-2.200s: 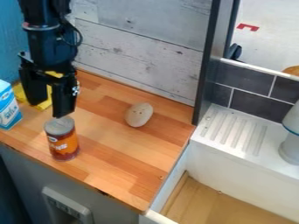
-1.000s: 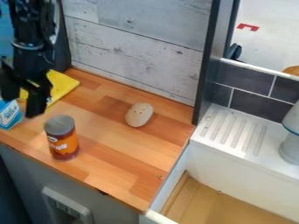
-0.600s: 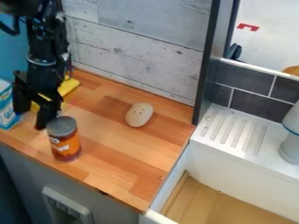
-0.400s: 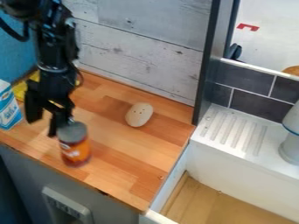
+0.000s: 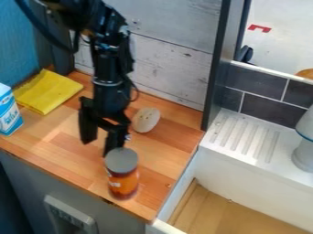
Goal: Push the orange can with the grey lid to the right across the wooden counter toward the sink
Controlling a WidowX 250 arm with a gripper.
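Gripper [image 5: 98,145], black, two-fingered: fingers spread apart, nothing pinched between them; one fingertip at the rim of the can, contact not certain. Can [image 5: 123,183], orange and dark red, grey top: upright on the wooden tabletop [image 5: 61,155], by its front edge, near the front right corner. Pale oval object [image 5: 147,119], dotted: near the right end of the back edge. Yellow cloth [image 5: 49,91]: back left corner. Carton [image 5: 8,114], blue and white: upright, left end

Can [image 5: 122,176] on counter [image 5: 67,141], carton [image 5: 8,114] and cloth [image 5: 49,91] to its left, sink [image 5: 245,176] at right
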